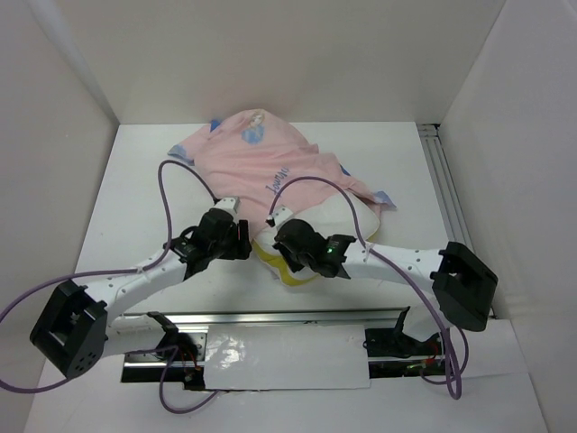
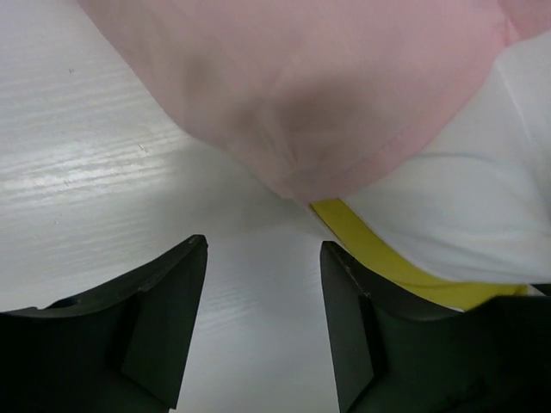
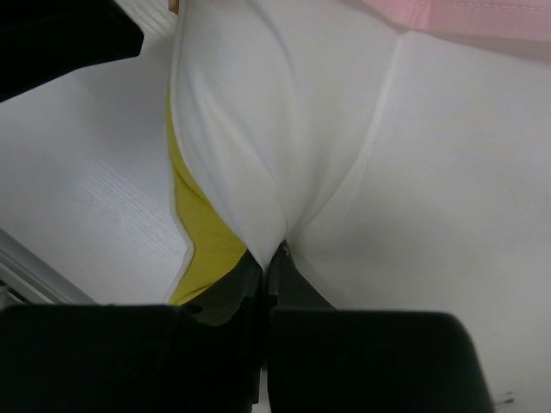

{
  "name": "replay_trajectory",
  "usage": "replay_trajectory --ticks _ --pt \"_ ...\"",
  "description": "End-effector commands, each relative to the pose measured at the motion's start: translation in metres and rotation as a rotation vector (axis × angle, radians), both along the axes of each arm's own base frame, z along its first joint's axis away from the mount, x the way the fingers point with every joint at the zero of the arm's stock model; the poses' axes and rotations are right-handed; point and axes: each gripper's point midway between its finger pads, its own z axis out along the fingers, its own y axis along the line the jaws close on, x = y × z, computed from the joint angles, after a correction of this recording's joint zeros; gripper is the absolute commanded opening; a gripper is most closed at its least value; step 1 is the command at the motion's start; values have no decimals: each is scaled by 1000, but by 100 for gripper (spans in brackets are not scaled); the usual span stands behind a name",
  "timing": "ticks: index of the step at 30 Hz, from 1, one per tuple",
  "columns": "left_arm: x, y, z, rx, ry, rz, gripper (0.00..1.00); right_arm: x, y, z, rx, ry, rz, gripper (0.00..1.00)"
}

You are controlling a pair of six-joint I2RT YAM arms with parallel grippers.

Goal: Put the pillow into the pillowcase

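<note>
The pillowcase (image 1: 261,162) lies pink side up at the back of the table, bulging over most of the pillow (image 1: 341,213). The pillow's white near end and yellow strip (image 1: 279,267) stick out of the hem. My right gripper (image 3: 274,254) is shut on a pinched fold of the white pillow (image 3: 413,155) beside the yellow strip (image 3: 202,224), with the pink hem (image 3: 465,17) just beyond. My left gripper (image 2: 263,249) is open over bare table, its fingers just short of the pillowcase hem (image 2: 327,95). The right finger sits beside the yellow strip (image 2: 379,254).
White walls close in the table on three sides. A metal rail (image 1: 446,194) runs along the right edge and another rail (image 1: 279,317) lies across the front between the arm bases. Purple cables loop over both arms.
</note>
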Motion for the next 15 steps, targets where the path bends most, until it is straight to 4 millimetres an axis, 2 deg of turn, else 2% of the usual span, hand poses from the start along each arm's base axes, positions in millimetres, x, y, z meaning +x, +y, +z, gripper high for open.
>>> replay_trajectory --ticks 1,3,5,7,8,11,13,15 --pt "32 0 27 2 -124 19 67 -13 3 8 59 34 28 0" --pt "29 -8 24 -14 -143 -51 69 -9 1 12 69 27 18 0" --pt "37 -20 37 -59 -211 -95 70 -10 -1 11 57 27 24 0" --pt "35 -31 32 -86 -224 -159 70 -4 -2 19 70 10 8 0" --pt "36 -33 35 -92 -237 -173 71 -4 -2 19 70 10 8 0" --pt "42 -31 24 -64 -218 -153 70 -1 -1 24 84 -8 1 0" --pt "50 -22 15 -3 -192 -101 64 1 -2 24 90 -3 -16 0" --pt "56 -17 14 25 -162 -52 49 1 1 29 111 -6 -7 0"
